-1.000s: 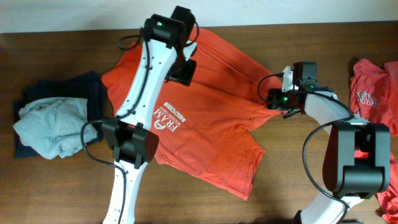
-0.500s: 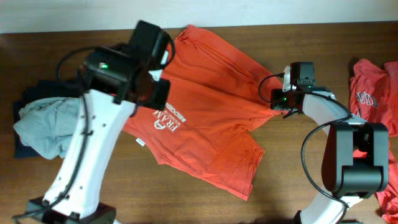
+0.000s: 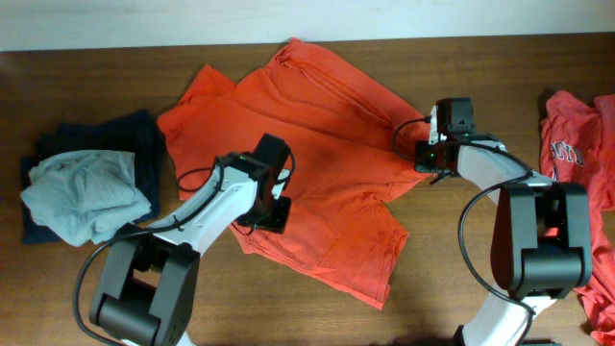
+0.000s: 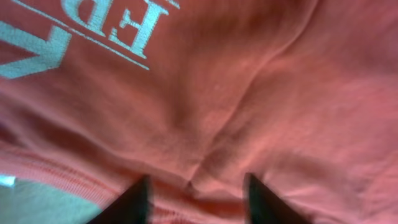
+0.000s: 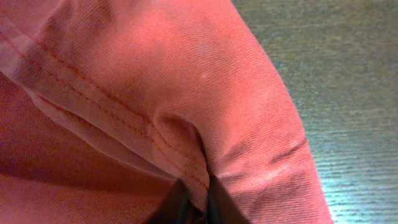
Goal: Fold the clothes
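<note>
**Right pincer [image 5: 196, 200] clamped on the orange-red T-shirt [image 3: 327, 144], left pincer [image 4: 196, 198] parted over it**

The right pincer's tips were closed tight on a stitched fold at the shirt's edge. The left pincer stood partly wide, with a ridge of the same shirt between its tips, near the white lettering [image 4: 93, 31]. The shirt lay spread on the tabletop [image 3: 432, 259]. A grey garment [image 3: 82, 192] rested on a navy garment [image 3: 144, 144] to the left, and a second orange-red shirt [image 3: 572, 144] lay to the right.

The orange-red cotton T-shirt [image 4: 261, 93] spread on the table carries large white block letters [image 4: 134, 25] above a thin white line; they are cut off, an "E" and "F" or "P" at most. A second orange-red T-shirt [image 3: 575, 144] bears white arched lettering [image 3: 560, 154], too small to read.
</note>
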